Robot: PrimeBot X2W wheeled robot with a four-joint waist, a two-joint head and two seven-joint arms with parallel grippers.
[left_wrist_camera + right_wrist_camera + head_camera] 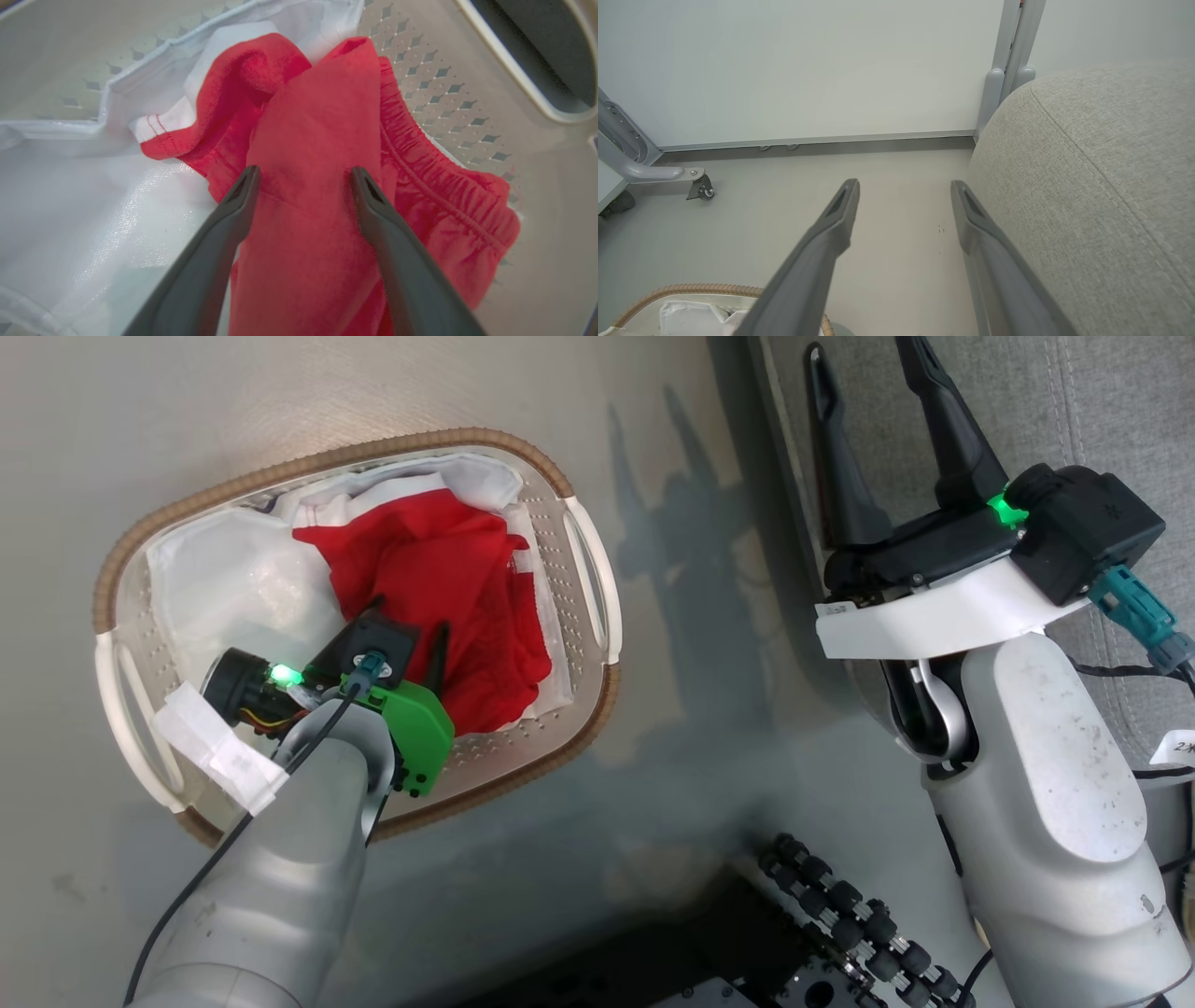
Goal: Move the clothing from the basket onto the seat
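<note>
Where the bright red crumpled jerseys (448,607) lie: inside the oval white perforated plastic basket (401,441)
Left gripper (304,171): fingers wide — astride a red fold
Right gripper (904,183): wide, empty — beside the light-grey fabric seat (1101,186)

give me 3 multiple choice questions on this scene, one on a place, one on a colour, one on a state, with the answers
1. Where does the bright red clothing lie?
A. on a wooden table
B. in the oval white perforated plastic basket
C. hanging on a hook

2. What colour is the basket's woven rim?
A. blue
B. black
C. brown

3. How does the left pincer stand?
A. open, with a dark finger on each side of a red fold
B. shut on a basket handle
C. shut on nothing

Answers:
1 B, the head view shows the red cloth inside the basket's walls.
2 C, the rim is brown wherever it is visible.
3 A, the left wrist view shows the fingers apart, astride the cloth.
</note>
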